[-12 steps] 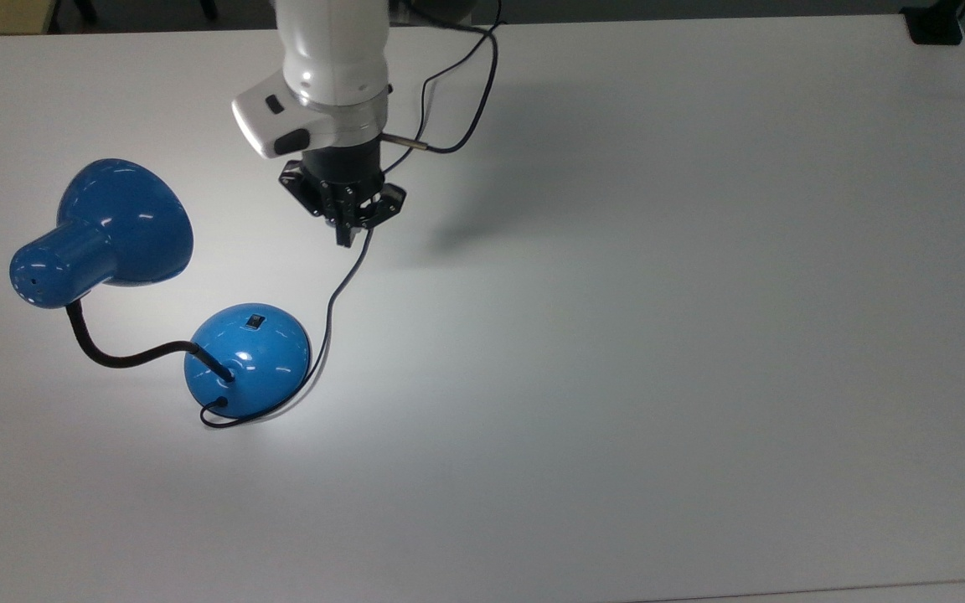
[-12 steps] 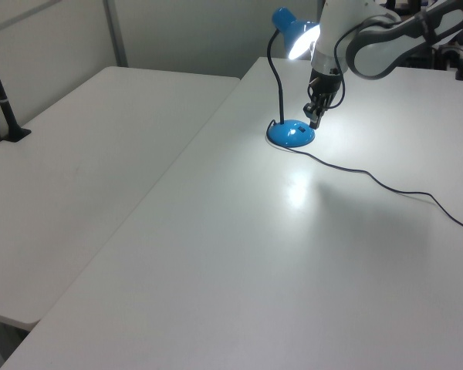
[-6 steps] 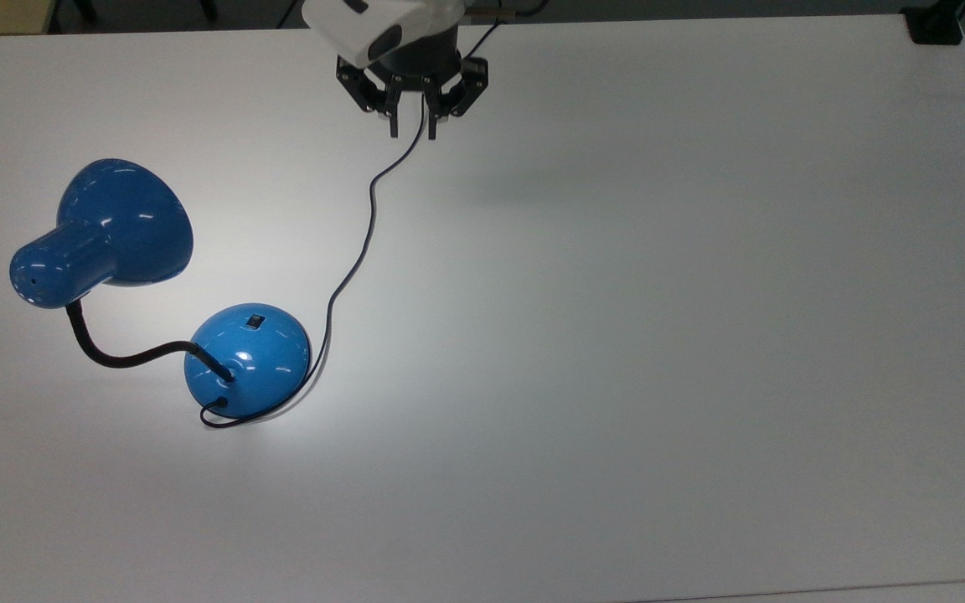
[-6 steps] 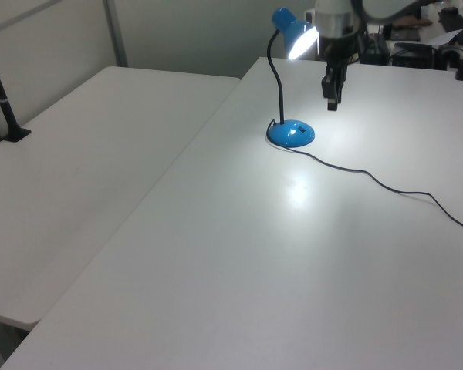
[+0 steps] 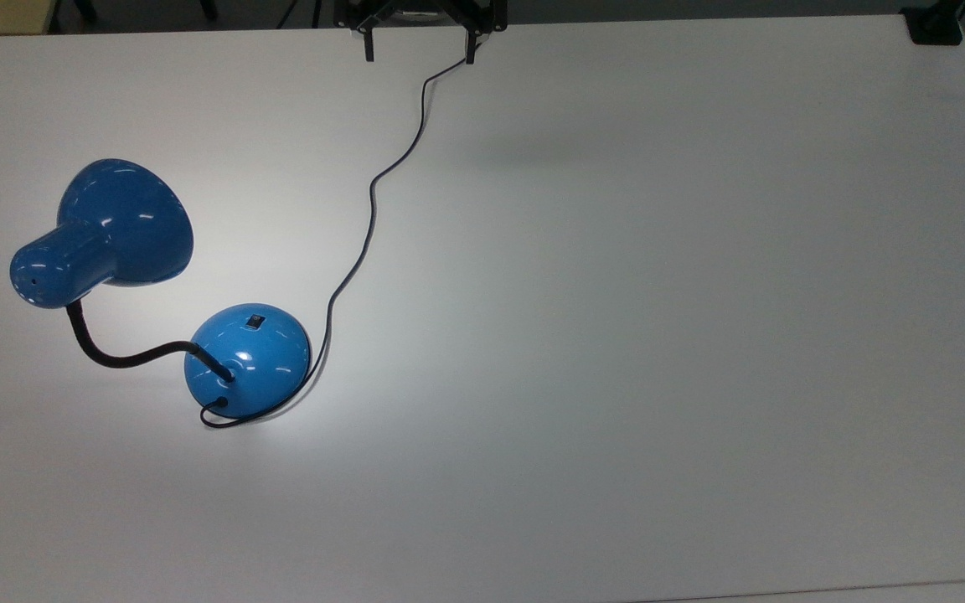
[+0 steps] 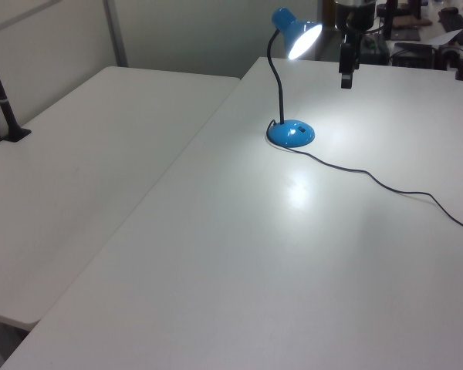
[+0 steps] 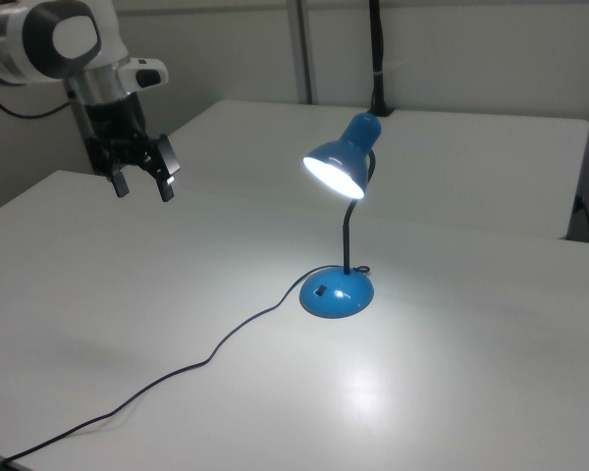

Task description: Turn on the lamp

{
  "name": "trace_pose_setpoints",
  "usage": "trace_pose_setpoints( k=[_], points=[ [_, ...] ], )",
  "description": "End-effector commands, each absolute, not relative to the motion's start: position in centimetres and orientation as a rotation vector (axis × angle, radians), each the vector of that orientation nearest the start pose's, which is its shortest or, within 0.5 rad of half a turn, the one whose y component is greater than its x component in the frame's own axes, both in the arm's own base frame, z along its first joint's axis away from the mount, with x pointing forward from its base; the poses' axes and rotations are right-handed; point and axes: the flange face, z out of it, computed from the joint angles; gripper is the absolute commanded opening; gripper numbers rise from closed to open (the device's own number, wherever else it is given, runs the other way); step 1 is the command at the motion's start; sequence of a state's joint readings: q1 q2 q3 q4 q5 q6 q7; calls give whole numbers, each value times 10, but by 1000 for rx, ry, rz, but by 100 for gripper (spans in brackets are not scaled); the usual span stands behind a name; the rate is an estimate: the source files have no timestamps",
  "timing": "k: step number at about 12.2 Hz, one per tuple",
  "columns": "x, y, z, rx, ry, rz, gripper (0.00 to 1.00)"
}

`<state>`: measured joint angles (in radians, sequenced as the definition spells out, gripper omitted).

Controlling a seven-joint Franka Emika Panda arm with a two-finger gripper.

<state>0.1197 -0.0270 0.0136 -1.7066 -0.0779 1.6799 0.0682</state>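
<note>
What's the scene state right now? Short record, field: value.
lamp: lamp lit, bright pool on the table
lamp base: upright on table, switch on its dome
cord: cord trails from the base across the table
hand: hand open, empty, raised above the table, apart from the lamp
task: appears done

Top view looks straight down; left, right views oblique from opposite sides, sharing lamp (image 7: 340, 226).

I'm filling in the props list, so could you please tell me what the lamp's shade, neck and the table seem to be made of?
Shade: probably painted metal, glossy blue with sharp highlights, though hard plastic is possible.
Neck: black, matte, curved like a flexible hose; the material can't be told.
Table: smooth white top, likely laminate, softly reflecting the lamp's glow.
</note>
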Motion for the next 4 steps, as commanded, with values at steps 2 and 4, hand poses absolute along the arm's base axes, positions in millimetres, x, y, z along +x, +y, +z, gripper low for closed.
trace_pose_setpoints(
  k=[2, 4],
  points=[
    [539, 53, 601, -3203, -126, -12, 100],
    [542, 43, 605, -3202, -96, -24, 100]
  ],
)
